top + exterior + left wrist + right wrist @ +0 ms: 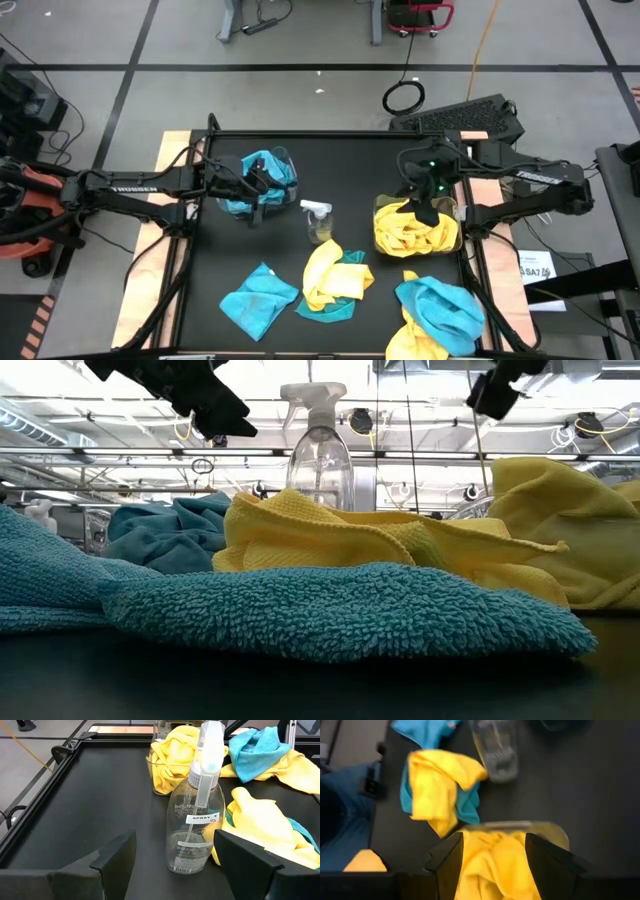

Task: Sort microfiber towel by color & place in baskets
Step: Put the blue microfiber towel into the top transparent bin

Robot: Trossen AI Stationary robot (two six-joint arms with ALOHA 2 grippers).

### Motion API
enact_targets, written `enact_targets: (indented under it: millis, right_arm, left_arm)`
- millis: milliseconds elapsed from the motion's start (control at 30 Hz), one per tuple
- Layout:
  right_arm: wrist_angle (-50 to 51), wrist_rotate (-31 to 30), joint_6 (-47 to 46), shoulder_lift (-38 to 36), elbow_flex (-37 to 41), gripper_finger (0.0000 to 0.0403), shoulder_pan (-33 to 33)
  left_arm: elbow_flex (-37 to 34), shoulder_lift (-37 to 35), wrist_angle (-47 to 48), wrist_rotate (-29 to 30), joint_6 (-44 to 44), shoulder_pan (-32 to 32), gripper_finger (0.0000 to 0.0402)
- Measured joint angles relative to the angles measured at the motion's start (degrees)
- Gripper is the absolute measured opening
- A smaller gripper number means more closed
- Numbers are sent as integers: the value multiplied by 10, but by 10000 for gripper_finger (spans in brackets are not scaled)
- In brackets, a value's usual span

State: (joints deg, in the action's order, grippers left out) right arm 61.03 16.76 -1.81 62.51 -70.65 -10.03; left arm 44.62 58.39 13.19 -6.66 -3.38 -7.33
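Left gripper [258, 192] over left basket [284, 160] of blue towels [262, 166]; jaws wide, empty. Right gripper [428, 210] over right basket [455, 235] of yellow towels [408, 230]; jaws apart, nothing held. Left wrist view alone reads "SPRAY" label on bottle [196, 810]. Low view: ceiling rails behind bottle. Black counter [230, 260]; grey floor, cable coil [404, 97]. Loose on counter: three blue, two yellow visible; two baskets, one bottle.

Left hand [262, 187] and right hand [428, 205] both hover, fingers spread.
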Motion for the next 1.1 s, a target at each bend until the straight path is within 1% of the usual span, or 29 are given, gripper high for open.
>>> enact_targets:
  millis: [167,333,533,800,967,1100]
  right_arm:
    - [-54,1,0,-1,0,216,47]
    - [-107,1,4,17,0,226,105]
    - [-124,-2,9,42,0,227,156]
    - [-168,-4,10,83,0,226,205]
    - [-170,-4,10,109,0,226,219]
    - [-180,-4,10,126,0,226,226]
  left_arm:
    - [0,0,0,0,0,0,274]
    - [0,-4,5,-1,-1,0,274]
    - [0,-39,38,-2,-1,0,274]
    - [0,-111,103,-2,18,22,274]
    - [0,-151,170,-4,50,51,274]
    - [0,-166,228,-6,95,87,274]
